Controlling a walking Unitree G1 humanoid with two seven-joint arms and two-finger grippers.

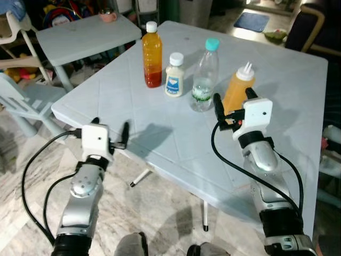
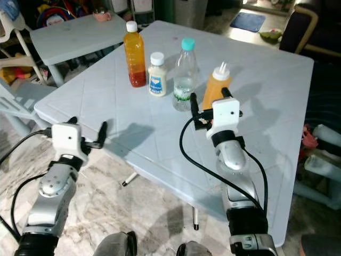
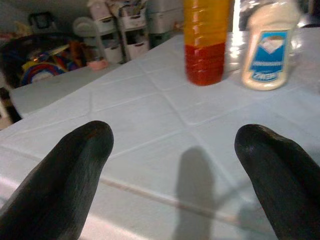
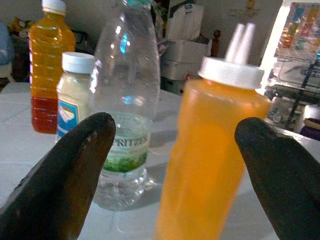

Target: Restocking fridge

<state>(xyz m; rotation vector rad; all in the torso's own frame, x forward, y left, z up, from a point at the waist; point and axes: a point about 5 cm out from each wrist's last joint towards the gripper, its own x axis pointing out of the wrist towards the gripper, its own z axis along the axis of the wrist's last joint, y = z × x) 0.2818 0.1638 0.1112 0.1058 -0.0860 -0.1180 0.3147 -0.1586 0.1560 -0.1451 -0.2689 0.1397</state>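
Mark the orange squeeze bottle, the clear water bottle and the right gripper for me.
orange squeeze bottle (image 1: 236,95): left eye view, on its orange body.
clear water bottle (image 1: 205,80): left eye view, mid-body above the label.
right gripper (image 1: 232,104): left eye view, midway between its open fingertips.

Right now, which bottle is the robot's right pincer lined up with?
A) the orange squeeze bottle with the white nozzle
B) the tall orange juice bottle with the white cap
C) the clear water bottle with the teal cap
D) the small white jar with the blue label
A: the right pincer is open, its fingers either side of the orange squeeze bottle, not yet closed on it.
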